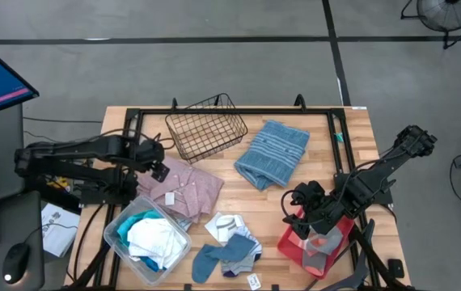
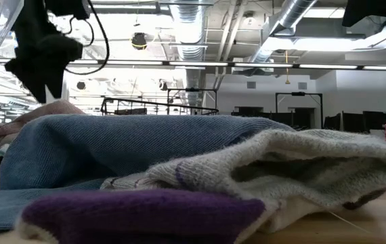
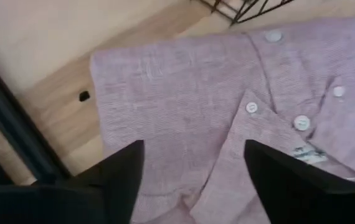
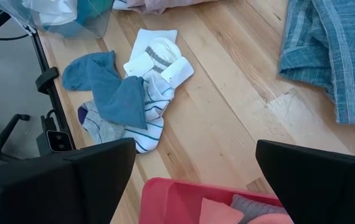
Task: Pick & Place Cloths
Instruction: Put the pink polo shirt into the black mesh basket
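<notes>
Wooden table: left tool apart over pink shirt, right tool apart, empty.

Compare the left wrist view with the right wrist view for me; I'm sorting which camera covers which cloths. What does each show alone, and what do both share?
Only the left wrist view shows the pink shirt close up, with its white buttons, and a corner of the black wire basket; the left gripper is open above the shirt. Only the right wrist view shows the sock pile, the striped blue towel and the red tray below the open right gripper. Both show the wooden table.
</notes>
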Robot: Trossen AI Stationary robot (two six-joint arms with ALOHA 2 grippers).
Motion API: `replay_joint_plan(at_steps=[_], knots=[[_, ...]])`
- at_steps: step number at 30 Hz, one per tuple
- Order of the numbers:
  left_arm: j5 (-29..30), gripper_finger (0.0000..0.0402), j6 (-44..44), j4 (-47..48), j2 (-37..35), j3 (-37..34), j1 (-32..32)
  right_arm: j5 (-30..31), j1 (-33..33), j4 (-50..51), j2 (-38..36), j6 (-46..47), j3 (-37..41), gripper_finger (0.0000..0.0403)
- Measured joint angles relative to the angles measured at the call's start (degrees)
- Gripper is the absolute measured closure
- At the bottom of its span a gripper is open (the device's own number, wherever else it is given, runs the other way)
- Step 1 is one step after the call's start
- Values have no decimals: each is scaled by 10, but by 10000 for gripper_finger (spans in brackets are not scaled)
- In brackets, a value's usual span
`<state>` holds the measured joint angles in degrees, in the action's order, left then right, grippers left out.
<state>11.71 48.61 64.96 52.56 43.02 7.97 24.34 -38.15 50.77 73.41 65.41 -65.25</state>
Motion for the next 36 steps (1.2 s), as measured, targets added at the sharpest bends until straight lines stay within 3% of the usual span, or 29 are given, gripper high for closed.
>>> replay_joint_plan(at_steps=[5,10,20,36], knots=[[4,78,11,-4,0,-32,8,0,0,0,0,0,0,75],[4,54,23,-19,0,-49,26,0,0,-1,0,0,0,75],[-28,61,13,-89,0,-106,86,0,0,-2,0,1,0,75],[-92,61,25,-209,6,-212,97,0,0,-3,0,2,0,75]])
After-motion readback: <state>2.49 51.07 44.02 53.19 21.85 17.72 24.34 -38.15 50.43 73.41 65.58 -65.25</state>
